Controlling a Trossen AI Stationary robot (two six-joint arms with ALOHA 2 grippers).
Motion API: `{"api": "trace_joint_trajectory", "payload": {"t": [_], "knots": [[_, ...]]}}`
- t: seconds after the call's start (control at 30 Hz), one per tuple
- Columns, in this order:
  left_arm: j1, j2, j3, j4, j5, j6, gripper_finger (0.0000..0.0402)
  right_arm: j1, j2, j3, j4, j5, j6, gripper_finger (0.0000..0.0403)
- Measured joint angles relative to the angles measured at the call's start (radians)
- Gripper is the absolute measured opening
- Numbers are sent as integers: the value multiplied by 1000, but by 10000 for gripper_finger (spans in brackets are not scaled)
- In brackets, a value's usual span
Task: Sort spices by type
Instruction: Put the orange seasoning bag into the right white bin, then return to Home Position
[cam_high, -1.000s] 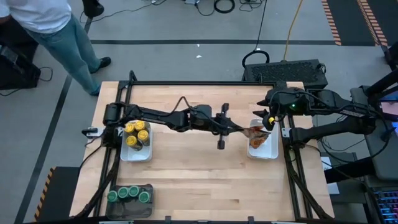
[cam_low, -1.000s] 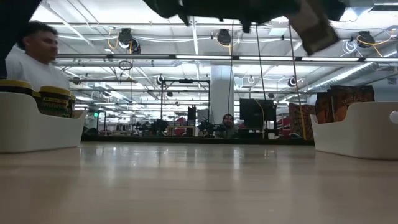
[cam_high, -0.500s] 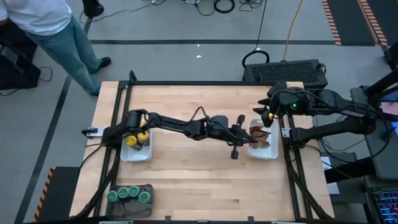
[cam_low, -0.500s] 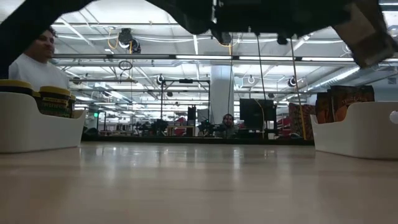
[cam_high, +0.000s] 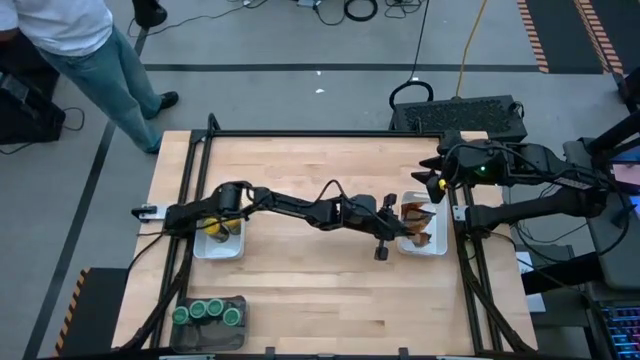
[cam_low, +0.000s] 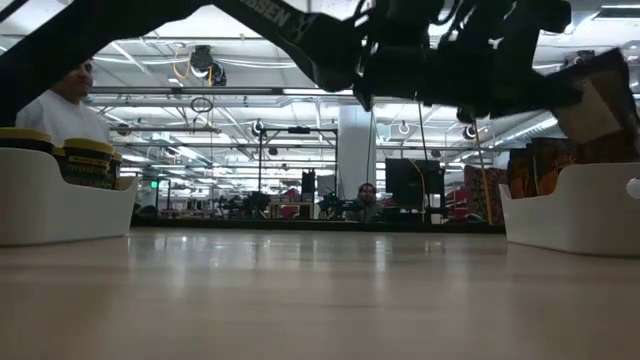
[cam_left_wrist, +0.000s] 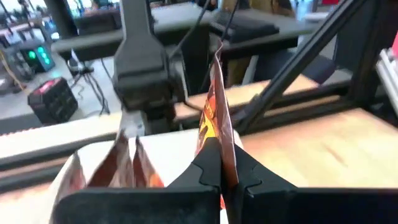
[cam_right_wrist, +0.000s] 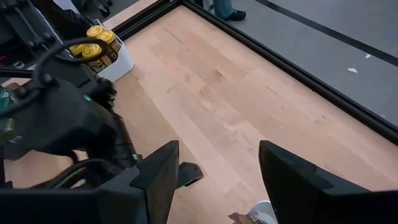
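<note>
1. High view: the left tool reaches across the pale wood counter to the right white tray and is clamped on a flat, crinkled brown-orange packet held over that tray. More packets of the same kind stand inside the tray. A second white tray sits far across the counter from the right white tray and holds yellow-lidded jars, partly hidden by the arm. Round green-lidded jars fill a dark grey tray at the counter's near corner on that same far side. The right tool hangs just beyond the right white tray, fingers apart, holding nothing. The middle of the counter is bare. Half a second ago the left tool was just short of the right white tray; now it is above it.
2. Low view: the held packet hangs above the smooth tray wall, tilted, clear of the packets standing inside.
3. Left wrist view: the dark fingers pinch the glossy packet by its lower edge, upright, with the tray's standing packets just beyond.
4. Right wrist view: the open fingers frame bare wood; the jars show far from the right white tray.
</note>
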Motion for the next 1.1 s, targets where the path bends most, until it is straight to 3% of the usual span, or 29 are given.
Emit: {"api": "trace_joint_trajectory", "payload": {"t": [0.6, 1.1], "knots": [[4, 34, -2, -110, -32, -1, 4, 0, -1, 0, 0, 0, -4, 203], [0, 34, -1, -96, -32, -2, 126, 0, -1, 0, 0, 1, -7, 203]]}}
